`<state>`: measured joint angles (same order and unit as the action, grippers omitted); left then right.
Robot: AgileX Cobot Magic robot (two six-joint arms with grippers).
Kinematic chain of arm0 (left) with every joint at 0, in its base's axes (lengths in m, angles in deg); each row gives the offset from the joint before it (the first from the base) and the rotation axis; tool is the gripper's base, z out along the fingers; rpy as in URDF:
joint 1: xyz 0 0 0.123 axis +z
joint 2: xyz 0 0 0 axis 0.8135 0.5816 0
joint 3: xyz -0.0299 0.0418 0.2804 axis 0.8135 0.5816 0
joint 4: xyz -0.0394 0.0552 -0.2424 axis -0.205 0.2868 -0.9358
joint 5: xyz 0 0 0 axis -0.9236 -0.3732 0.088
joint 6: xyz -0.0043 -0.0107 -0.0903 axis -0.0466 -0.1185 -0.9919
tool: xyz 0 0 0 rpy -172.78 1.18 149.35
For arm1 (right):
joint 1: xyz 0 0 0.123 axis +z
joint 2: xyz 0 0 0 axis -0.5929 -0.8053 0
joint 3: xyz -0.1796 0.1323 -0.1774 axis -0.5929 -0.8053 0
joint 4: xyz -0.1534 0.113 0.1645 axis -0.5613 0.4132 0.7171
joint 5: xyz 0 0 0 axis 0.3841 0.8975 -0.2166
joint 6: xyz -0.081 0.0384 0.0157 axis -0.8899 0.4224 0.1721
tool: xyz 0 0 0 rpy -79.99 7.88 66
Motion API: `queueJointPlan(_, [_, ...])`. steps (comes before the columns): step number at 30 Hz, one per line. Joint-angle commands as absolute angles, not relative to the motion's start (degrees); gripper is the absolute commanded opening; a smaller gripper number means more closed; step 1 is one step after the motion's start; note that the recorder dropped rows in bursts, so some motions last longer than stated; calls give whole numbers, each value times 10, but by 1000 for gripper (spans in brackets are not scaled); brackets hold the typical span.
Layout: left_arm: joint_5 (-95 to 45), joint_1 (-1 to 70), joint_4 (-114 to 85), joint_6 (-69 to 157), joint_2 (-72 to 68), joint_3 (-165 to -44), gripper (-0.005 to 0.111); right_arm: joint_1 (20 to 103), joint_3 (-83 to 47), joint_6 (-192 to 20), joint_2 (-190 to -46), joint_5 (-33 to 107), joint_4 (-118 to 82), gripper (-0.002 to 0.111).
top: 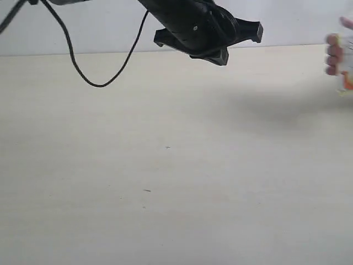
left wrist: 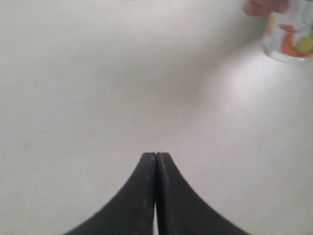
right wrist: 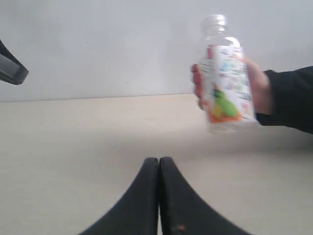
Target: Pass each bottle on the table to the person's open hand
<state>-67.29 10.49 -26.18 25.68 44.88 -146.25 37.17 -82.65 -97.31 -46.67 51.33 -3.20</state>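
Clear plastic bottle [right wrist: 226,78] with a fruit label sits in the person's hand [right wrist: 258,90] - far upper right of the exterior view, above the table [top: 165,165] - left claw [left wrist: 155,164] and right claw [right wrist: 159,166] both pressed together, empty.

**Wall, sleeve and a loose cable**

A plain pale wall [right wrist: 98,44] rises well ahead of the right claw [right wrist: 159,161] and fills the background. A black sleeve [right wrist: 291,98] comes in ahead of that claw and off to one side, well apart from it. In the exterior view a thin black cable [top: 74,63] sags in a loop in front of the table top, left of the left claw [left wrist: 155,159] and apart from it.
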Motion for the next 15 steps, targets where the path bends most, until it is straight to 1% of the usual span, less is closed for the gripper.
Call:
queueJointPlan(1, [-642, 104, -261, 309, 371, -1383, 0, 373, -829, -973, -463, 512, -31, 0])
queueJointPlan(7, [-523, 105, -260, 387, 237, -1205, 0, 373, -829, -973, -463, 512, -31, 0])
queueJointPlan(10, [-434, 105, -251, 431, 163, -1114, 0, 373, -829, -973, -463, 512, -31, 0])
queueJointPlan(12, [-341, 105, -251, 485, 117, -1057, 0, 373, -829, -973, -463, 512, -31, 0])
queueJointPlan(15, [-253, 111, -251, 491, 61, -1009, 0, 373, -829, -973, -463, 512, -31, 0])
